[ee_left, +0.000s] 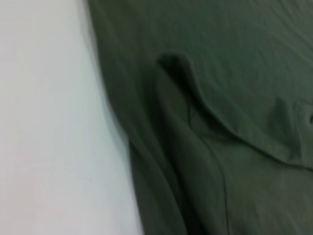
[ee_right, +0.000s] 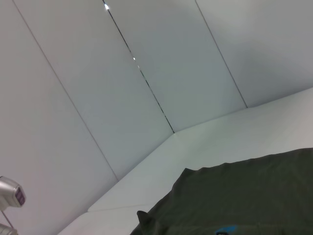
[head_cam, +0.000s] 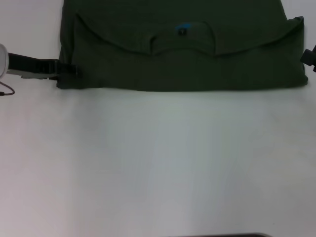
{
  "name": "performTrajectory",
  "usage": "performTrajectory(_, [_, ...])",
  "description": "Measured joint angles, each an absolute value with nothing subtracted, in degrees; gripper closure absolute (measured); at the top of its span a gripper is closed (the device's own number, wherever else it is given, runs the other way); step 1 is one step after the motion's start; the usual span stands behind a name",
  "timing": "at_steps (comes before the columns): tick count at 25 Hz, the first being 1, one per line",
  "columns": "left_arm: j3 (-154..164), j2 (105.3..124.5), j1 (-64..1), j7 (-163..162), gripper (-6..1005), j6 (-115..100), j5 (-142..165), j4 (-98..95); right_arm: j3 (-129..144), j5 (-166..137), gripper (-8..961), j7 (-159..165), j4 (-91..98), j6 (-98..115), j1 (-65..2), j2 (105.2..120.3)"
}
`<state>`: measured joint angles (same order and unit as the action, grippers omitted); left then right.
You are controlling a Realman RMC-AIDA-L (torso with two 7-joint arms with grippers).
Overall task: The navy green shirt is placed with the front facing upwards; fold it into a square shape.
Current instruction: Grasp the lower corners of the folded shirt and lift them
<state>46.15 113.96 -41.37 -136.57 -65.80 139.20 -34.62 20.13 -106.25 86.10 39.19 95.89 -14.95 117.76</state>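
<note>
The navy green shirt lies across the far part of the white table. Both its sleeves are folded in over the body, and its near edge runs straight. The black neck label with teal print faces up near the collar. No lettering shows. My left gripper is at the shirt's near left corner, touching the cloth. My right gripper is at the shirt's right edge, mostly out of frame. The left wrist view shows the shirt's folded cloth close up. The right wrist view shows the shirt and its label.
White table surface spreads from the shirt's near edge towards me. A thin black cable hangs by the left arm. White wall panels stand behind the table. A silver part of the left arm shows in the right wrist view.
</note>
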Motion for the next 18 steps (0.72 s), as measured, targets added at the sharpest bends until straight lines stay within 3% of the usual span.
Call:
performTrajectory(13, [45.9,114.21,-41.8,-137.1,194,-69.3,139.2,-35.0,20.2,-106.3,188,86.4,38.5,95.6,-15.0,117.65])
performTrajectory(18, [46.2,115.2,-42.4,-137.0,195,-69.0,139.4,-34.9,20.2,-106.3,189,86.4,37.8,95.4,-15.1,117.4])
